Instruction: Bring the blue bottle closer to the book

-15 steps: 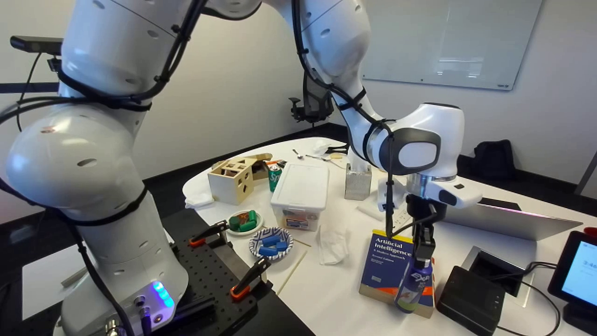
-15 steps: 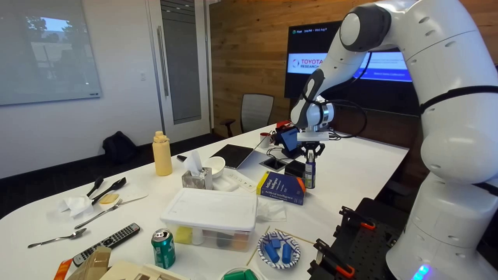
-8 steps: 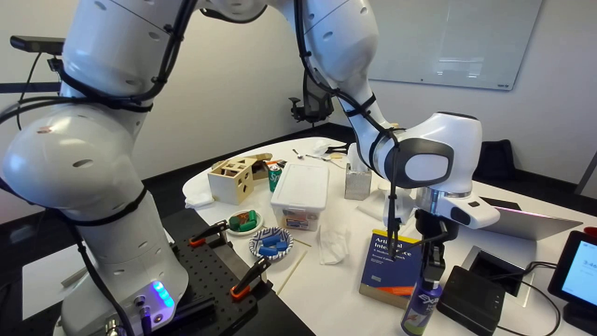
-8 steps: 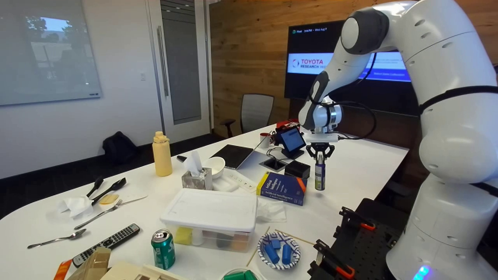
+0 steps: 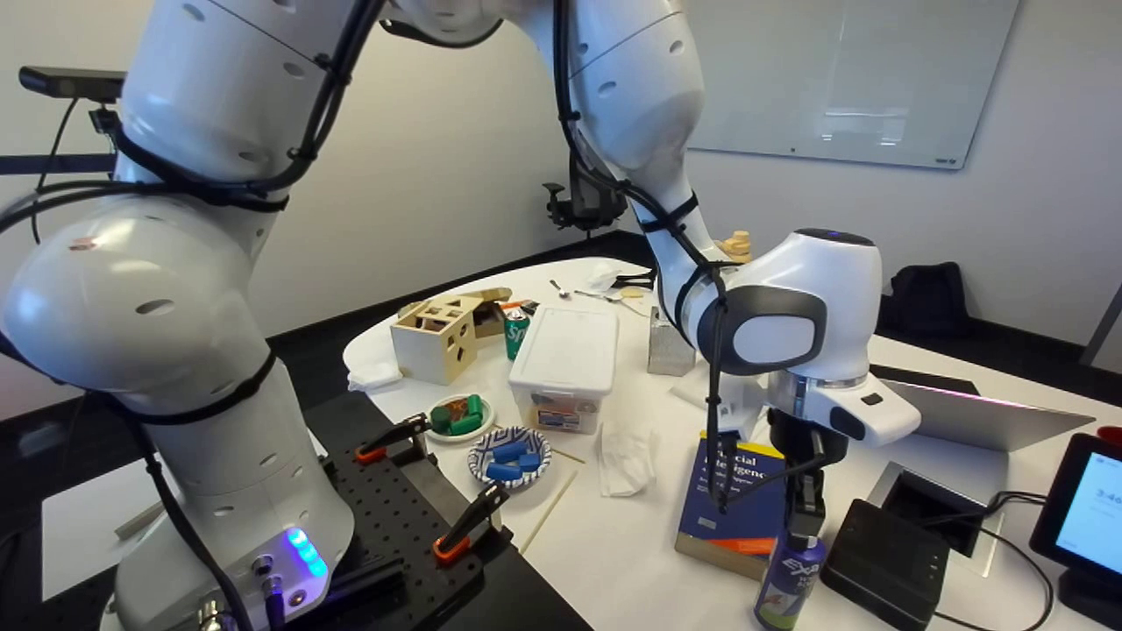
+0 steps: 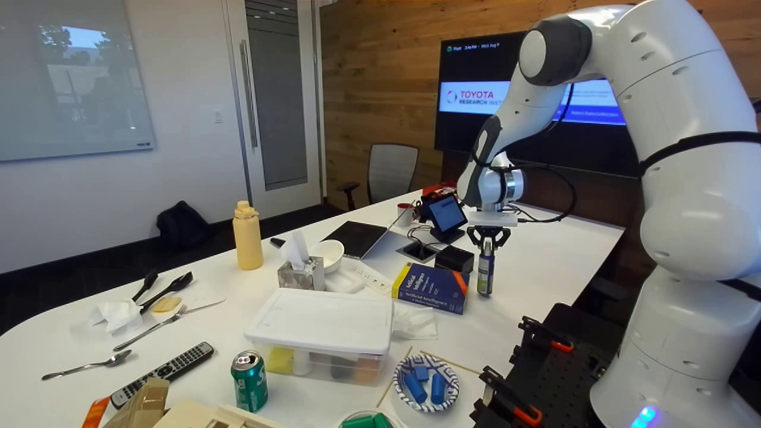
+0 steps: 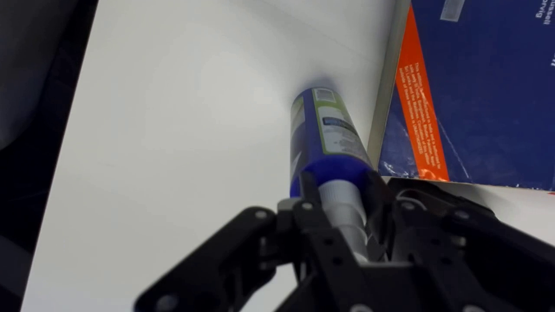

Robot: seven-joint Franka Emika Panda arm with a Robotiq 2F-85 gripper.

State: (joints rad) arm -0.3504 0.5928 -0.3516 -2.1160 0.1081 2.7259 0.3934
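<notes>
In the wrist view, nearest, a black gripper (image 7: 342,197) rises from the lower centre and right, clamped around the pale neck of a blue bottle (image 7: 321,130). The bottle's body runs to the centre of the frame, over a white table (image 7: 173,173); whether its base touches the tabletop, I cannot tell. Just beside it, at the upper right, lies a navy book (image 7: 485,95) with an orange stripe across one corner.

In an exterior view, a green soda can (image 6: 250,380) stands low and left of centre, and a patterned bowl (image 6: 452,385) of blue blocks (image 6: 438,387) low and right of centre, while the white robot arm (image 6: 684,178) fills the right edge. Behind the can, mid-frame, sits a lidded clear plastic box (image 6: 324,318). Farther on, right of centre, the book lies flat, with the bottle roughly upright just to its right, beneath the gripper. Behind them come a black box (image 6: 455,259), then a tablet (image 6: 447,214), with a laptop (image 6: 357,238) to their left. Farthest back, at the upper right, a large screen (image 6: 475,65) is partly hidden by the arm.
</notes>
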